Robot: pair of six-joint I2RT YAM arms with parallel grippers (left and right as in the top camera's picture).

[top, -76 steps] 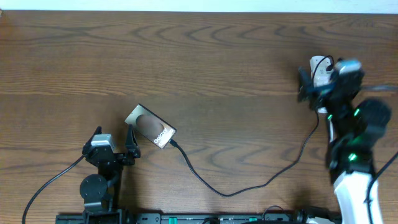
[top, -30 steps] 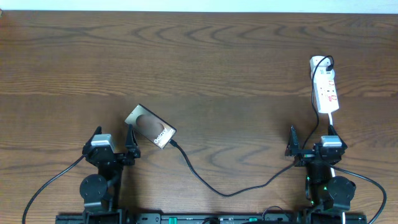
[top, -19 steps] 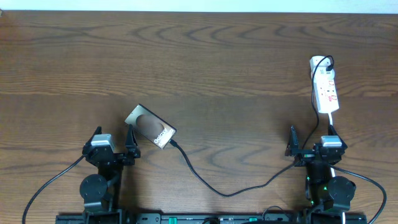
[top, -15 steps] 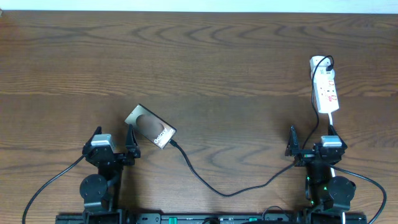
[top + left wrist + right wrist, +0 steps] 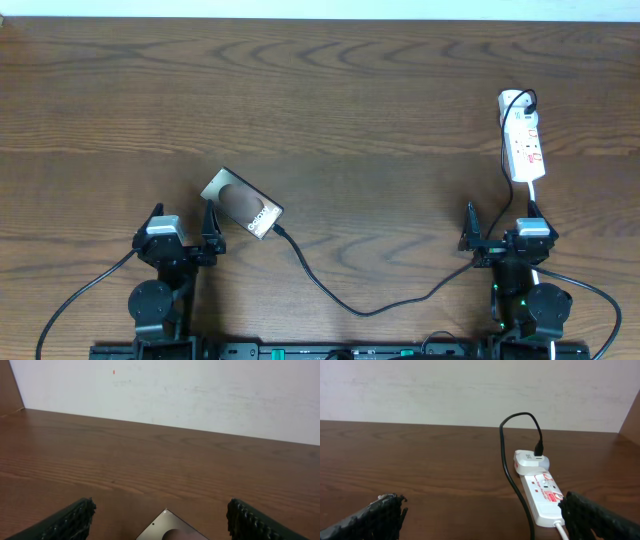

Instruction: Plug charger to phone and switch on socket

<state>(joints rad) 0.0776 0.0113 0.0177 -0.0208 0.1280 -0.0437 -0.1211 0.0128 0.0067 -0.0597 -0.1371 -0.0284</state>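
Straight ahead of open right gripper (image 5: 500, 222): long white power strip with red switches (image 5: 524, 145), lying lengthwise; left gripper (image 5: 182, 222) open, farther.

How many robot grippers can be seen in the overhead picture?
2. The left black two-finger gripper is at the near edge, beside the glossy bronze phone; the right gripper faces the white elongated power strip. None hidden.

soft, even indoor light in every view, shadows faint. the table (image 5: 350, 90) carries a mild sheen in the upper overhead frame; the glossy phone (image 5: 241, 202) reflects a dark blotch. wrist views are sharp, the wall (image 5: 200, 395) bright.
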